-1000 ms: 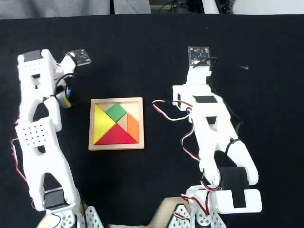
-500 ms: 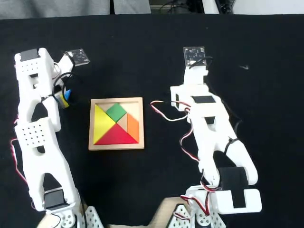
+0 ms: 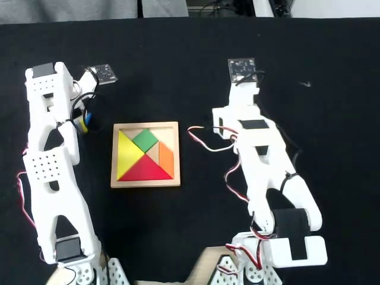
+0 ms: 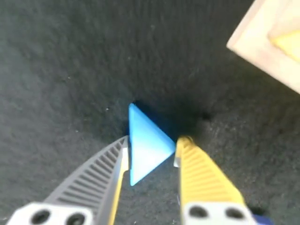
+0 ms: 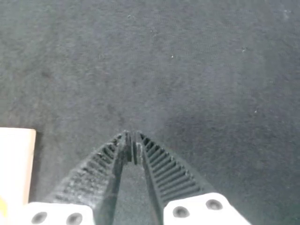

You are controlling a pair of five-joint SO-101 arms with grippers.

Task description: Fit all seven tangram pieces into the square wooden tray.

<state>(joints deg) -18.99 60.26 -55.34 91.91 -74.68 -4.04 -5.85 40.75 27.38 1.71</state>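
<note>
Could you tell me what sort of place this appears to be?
Most likely a robotics lab bench: the white left arm and right arm sit at a table draped in black cloth, a wooden tray of tangram pieces lies between them, and cables run along the far edge.

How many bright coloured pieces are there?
5. In the tray: yellow, green, red, orange. The left tool holds blue, beside the tray. Pale ones may blend in.
</note>
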